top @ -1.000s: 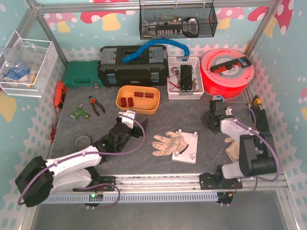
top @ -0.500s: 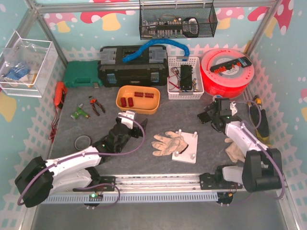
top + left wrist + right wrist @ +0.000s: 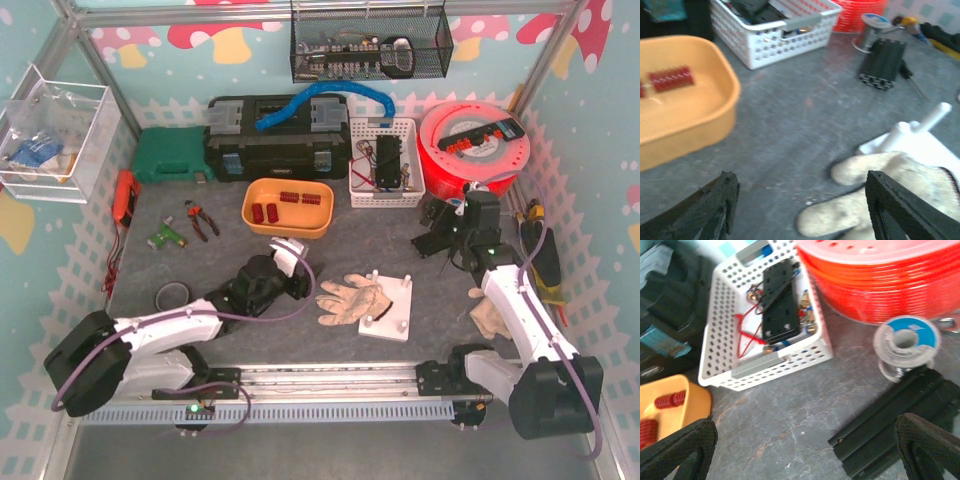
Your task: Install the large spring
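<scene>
Red springs [image 3: 264, 213] lie in the orange tray [image 3: 322, 224]; two thicker ones at its left, thinner ones [image 3: 295, 197] behind. Two springs show in the left wrist view [image 3: 671, 78], and two in the right wrist view [image 3: 669, 400]. The white peg plate [image 3: 392, 322] lies at the front middle and also shows in the left wrist view [image 3: 920, 137]. My left gripper [image 3: 298, 268] [image 3: 800, 205] is open and empty, well above the mat between tray and glove. My right gripper [image 3: 438, 235] [image 3: 805, 445] is open and empty above the mat, in front of the white basket.
A pale glove [image 3: 350, 296] [image 3: 890, 190] overlaps the plate's left edge. A white basket [image 3: 385, 190] [image 3: 770, 365], a red filament spool [image 3: 475, 150], a solder reel [image 3: 907, 342] and a black extrusion [image 3: 890, 432] lie near the right gripper. A second glove [image 3: 488, 312] lies at the right.
My right arm has swung back and up, its gripper now facing the white basket. My left gripper has moved right, toward the glove.
</scene>
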`<state>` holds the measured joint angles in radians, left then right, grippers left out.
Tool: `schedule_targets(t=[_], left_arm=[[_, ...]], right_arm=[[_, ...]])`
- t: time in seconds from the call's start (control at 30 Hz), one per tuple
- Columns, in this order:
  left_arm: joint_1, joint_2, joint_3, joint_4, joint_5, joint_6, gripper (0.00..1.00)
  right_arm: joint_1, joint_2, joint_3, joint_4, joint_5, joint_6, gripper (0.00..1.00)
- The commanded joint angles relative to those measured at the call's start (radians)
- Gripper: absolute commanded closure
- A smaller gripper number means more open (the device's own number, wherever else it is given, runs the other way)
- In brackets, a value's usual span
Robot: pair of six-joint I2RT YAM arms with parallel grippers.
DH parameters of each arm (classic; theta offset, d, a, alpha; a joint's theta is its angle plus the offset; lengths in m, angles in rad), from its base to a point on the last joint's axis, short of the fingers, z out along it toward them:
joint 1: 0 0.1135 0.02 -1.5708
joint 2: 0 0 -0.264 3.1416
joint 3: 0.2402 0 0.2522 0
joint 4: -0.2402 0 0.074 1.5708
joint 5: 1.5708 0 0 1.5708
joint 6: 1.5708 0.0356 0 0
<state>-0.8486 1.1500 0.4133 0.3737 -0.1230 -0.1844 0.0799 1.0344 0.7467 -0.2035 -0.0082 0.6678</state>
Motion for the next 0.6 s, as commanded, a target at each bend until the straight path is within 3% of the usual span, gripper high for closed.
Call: schedule_targets(t=[0.0,0.2,0.3,0.47,0.57], left_arm=[[-0.016,0.043,0.074,-0.027,0.202,0.04,0.33],[-0.053,0.105,0.088,-0.036,0.259,0.072,0.57],[-0.096,0.156,0.097,-0.03,0.236,0.09,0.63],[-0.191,0.302,0.138,-0.025,0.158,0.148,0.65],[-0.22,0.362,0.163,-0.02,0.222,0.15,0.65]], right_arm=[[0.0,0.039,0.034,0.055,-0.15,-0.134,0.04],[0.001,-0.042,-0.154,0.268,-0.185,-0.107,0.04],[0.002,-0.072,-0.266,0.378,-0.201,-0.122,0.04],[0.003,-0.074,-0.273,0.396,-0.229,-0.128,0.04],[0.003,-0.097,-0.296,0.401,-0.199,-0.125,0.04]])
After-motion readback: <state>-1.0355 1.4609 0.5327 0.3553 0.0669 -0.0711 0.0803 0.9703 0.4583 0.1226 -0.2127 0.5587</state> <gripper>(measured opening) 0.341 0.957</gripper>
